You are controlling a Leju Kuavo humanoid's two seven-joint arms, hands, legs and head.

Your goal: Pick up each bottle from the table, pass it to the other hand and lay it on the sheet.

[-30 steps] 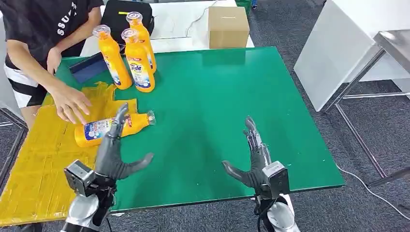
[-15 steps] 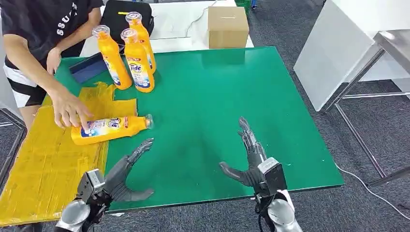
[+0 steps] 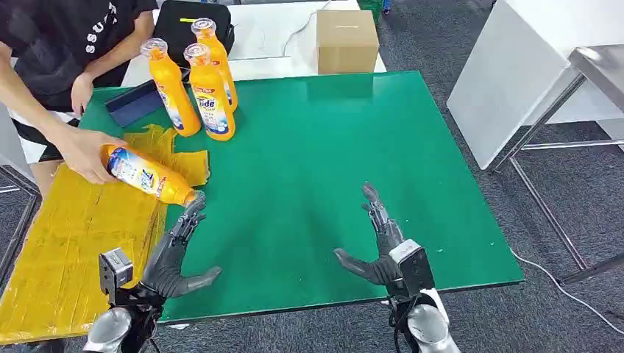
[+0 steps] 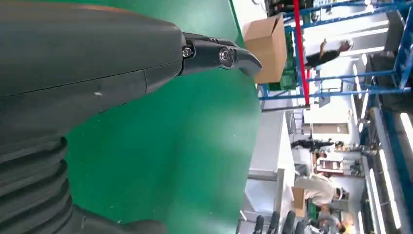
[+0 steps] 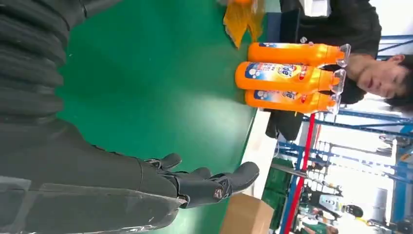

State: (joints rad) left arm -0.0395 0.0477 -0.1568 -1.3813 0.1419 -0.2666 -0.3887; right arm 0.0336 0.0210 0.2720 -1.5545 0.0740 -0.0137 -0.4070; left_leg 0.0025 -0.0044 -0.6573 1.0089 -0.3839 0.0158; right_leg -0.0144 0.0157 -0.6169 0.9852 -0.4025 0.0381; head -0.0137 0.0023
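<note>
Three orange Tide bottles (image 3: 199, 84) (image 5: 287, 78) stand upright at the far left of the green table (image 3: 331, 162). A person's hand (image 3: 81, 151) holds a fourth orange bottle (image 3: 147, 175) tilted above the yellow sheet (image 3: 73, 235), its cap pointing toward me. My left hand (image 3: 173, 254) (image 4: 97, 63) is open at the near left, fingertips just below that bottle's cap, holding nothing. My right hand (image 3: 379, 246) (image 5: 146, 185) is open near the table's front edge, fingers spread, holding nothing.
A person in a black shirt (image 3: 66, 37) stands at the far left. A dark blue pad (image 3: 132, 103) lies beside the standing bottles. A cardboard box (image 3: 347, 40) and a black bag (image 3: 184, 22) sit on the white table behind. A white table (image 3: 530, 73) stands to the right.
The person has lifted the lying bottle off the sheet and tilted it. My left hand came down with fingers up. My right hand barely moved.
</note>
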